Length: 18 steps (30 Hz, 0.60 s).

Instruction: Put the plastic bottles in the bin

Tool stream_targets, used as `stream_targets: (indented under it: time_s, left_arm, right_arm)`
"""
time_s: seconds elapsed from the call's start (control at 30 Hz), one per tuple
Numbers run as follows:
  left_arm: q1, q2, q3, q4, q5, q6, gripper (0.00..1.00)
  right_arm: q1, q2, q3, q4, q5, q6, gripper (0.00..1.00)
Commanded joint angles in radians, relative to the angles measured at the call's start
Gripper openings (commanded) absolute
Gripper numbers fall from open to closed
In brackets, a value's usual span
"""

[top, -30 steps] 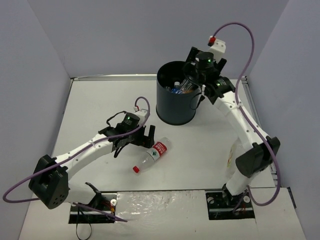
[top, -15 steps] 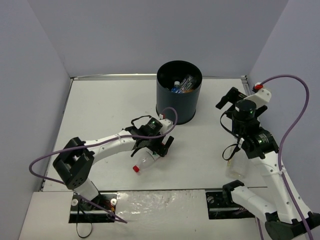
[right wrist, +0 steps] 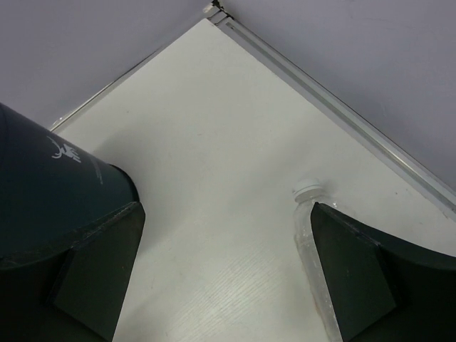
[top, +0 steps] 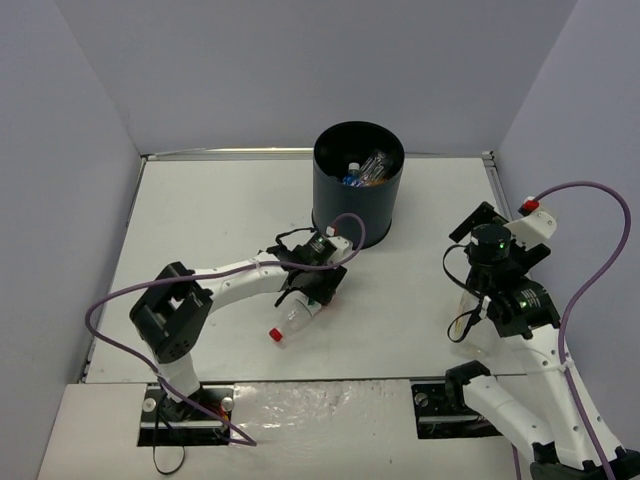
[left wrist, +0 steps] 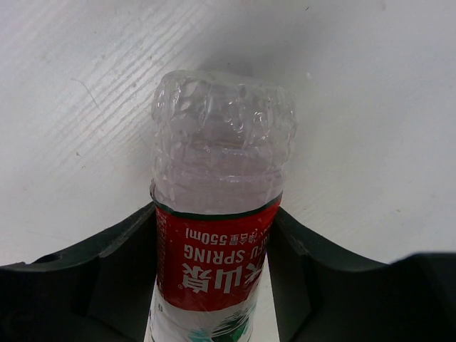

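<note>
Left gripper [left wrist: 214,239] has come down over the red bottle [left wrist: 214,274] within the last second. It now straddles the label, one finger against each side, so it looks pinched, though the squeeze itself cannot be judged. That bottle lies on its side on the table [top: 220,210], about midway between the left and right edges and just on the near side of the bin [top: 350,215], its red cap pointing to the near edge. It has not been lifted, so I judge this pick to be at the grasping stage.

Over the same second the right gripper [right wrist: 226,214] has left the bin's mouth and swung back to the right edge. Its fingers are spread wide and hold nothing, which suggests that its last delivery is done. A clear bottle [right wrist: 311,242] with a white cap lies by the right edge, just under that gripper and probably next in line.

Count: two bottles on the table, one near each arm. One bin, at the far edge, with bottles [top: 362,172] inside. At least two show over the rim, one with a blue label, but the exact number cannot be told.
</note>
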Motion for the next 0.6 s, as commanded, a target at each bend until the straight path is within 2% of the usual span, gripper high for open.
stream_targets:
  time_s: [0.0, 0.07, 0.13, 0.23, 0.43, 0.57]
  left_arm:
    - [-0.011, -0.152, 0.099, -0.008, -0.025, 0.020, 0.46]
    - [-0.011, -0.188, 0.150, 0.000, -0.062, 0.025, 0.39]
    - [-0.011, -0.235, 0.202, 0.019, -0.089, 0.048, 0.39]
    - [-0.009, -0.266, 0.356, 0.029, -0.175, 0.099, 0.40]
    - [-0.006, -0.162, 0.675, 0.112, -0.385, 0.175, 0.40]
    - [0.000, -0.088, 0.841, 0.213, -0.447, 0.175, 0.44]
  right_arm:
    - [-0.018, -0.004, -0.038, 0.011, 0.083, 0.069, 1.00]
    - [-0.038, 0.021, -0.049, 0.009, 0.081, 0.087, 1.00]
    - [-0.053, 0.057, -0.062, 0.009, 0.075, 0.095, 1.00]
    - [-0.168, 0.093, -0.084, 0.010, -0.001, 0.081, 1.00]
    - [-0.363, 0.069, -0.130, 0.018, -0.137, 0.017, 1.00]
    - [-0.487, 0.068, -0.161, 0.041, -0.247, -0.012, 1.00]
